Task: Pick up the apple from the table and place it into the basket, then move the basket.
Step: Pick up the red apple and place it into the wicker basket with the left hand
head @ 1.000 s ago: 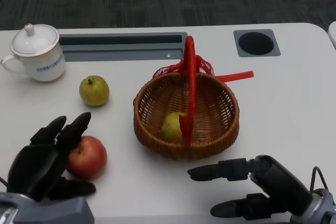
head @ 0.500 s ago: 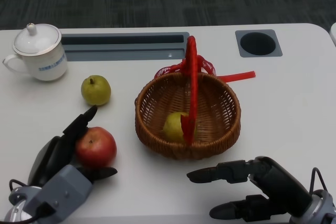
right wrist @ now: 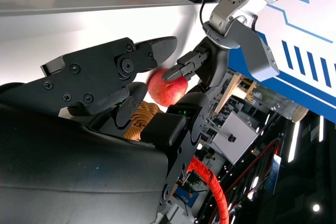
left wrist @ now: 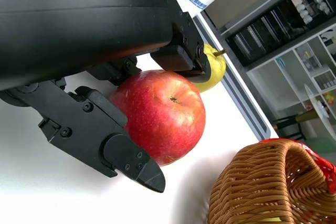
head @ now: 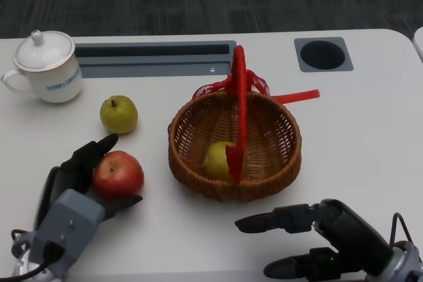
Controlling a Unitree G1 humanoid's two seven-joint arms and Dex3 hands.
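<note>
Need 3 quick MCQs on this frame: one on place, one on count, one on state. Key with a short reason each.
1. Where is the red apple?
A. Inside the basket
B. On the table, left of the basket
C. On top of the cup

2. How many yellow-green fruits are visible?
A. One
B. Two
C. Three

3. What is the left robot hand doing?
A. Fingers closed around the red apple
B. Gripping the basket handle
C. Resting flat on the table, away from everything

Key:
1. B: the red apple sits on the table, left of the basket.
2. B: one yellow-green fruit lies on the table near the lidded cup, another inside the basket.
3. A: the left robot hand has fingers on both sides of the apple; the right robot hand holds nothing.
</note>
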